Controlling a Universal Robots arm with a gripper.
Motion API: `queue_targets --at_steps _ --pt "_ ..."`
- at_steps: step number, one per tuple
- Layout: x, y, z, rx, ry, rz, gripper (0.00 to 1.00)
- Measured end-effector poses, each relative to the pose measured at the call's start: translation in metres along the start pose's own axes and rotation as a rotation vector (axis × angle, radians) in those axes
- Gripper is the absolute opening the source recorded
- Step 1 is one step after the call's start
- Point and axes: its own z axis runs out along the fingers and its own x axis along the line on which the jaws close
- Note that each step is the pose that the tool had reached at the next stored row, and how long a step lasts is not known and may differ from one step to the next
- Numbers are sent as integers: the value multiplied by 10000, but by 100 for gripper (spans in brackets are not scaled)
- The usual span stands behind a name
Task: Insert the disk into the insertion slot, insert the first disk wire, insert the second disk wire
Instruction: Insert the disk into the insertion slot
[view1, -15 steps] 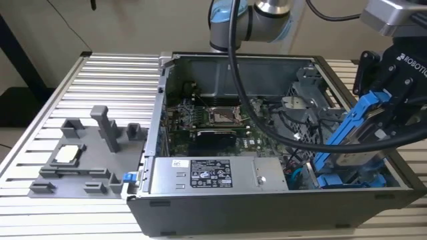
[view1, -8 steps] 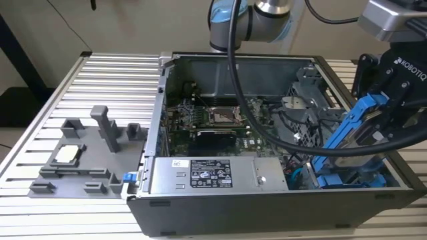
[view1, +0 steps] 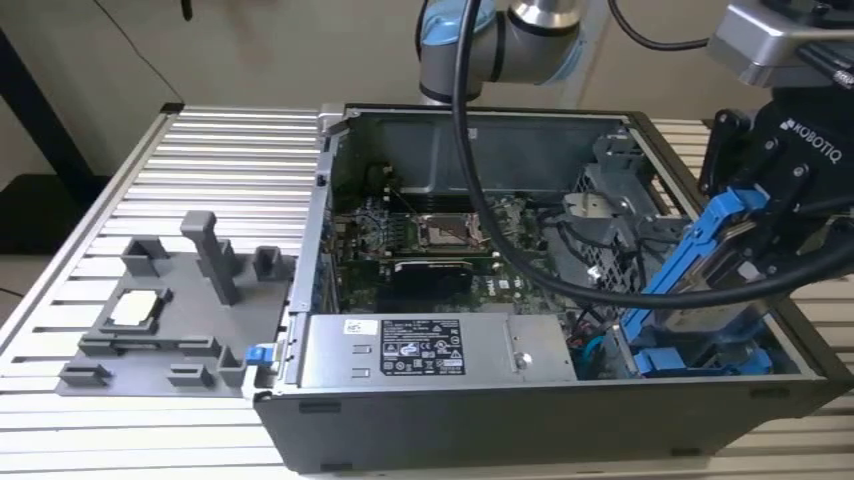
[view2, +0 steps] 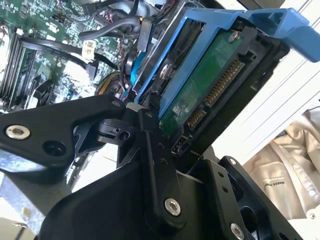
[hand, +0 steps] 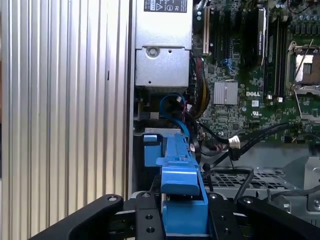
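Observation:
My gripper (view1: 771, 232) is shut on the disk (view1: 705, 268), a drive in a bright blue carrier frame. It holds the disk tilted, with the lower end down inside the open computer case at the exterior view's right. The second wrist view shows the disk's green circuit board and connectors (view2: 206, 85) between my black fingers (view2: 152, 150). In the first wrist view the blue carrier edge (hand: 179, 170) runs out from my gripper (hand: 182, 221). The insertion slot is in the grey drive cage (view1: 603, 250), whose perforated wall (hand: 240, 179) lies just beside the disk. Loose black cables with a connector (hand: 233, 142) hang nearby.
Another blue-fronted carrier (view1: 707, 360) sits low in the case under the held disk. The silver power-supply box (view1: 427, 348) lies along the case front, with the motherboard (view1: 427, 235) behind it. A grey fixture (view1: 174, 310) with parts stands on the slatted table at the exterior view's left.

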Motion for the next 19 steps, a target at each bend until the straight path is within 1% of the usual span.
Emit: queue_targets --at_steps 5,8,14,19 --pt "0 -20 31 -1 -1 69 33" --pt "0 -47 49 -1 -2 117 33" --pt "-3 -53 117 -10 -3 227 33" --pt "-26 -56 207 -28 -6 250 33"
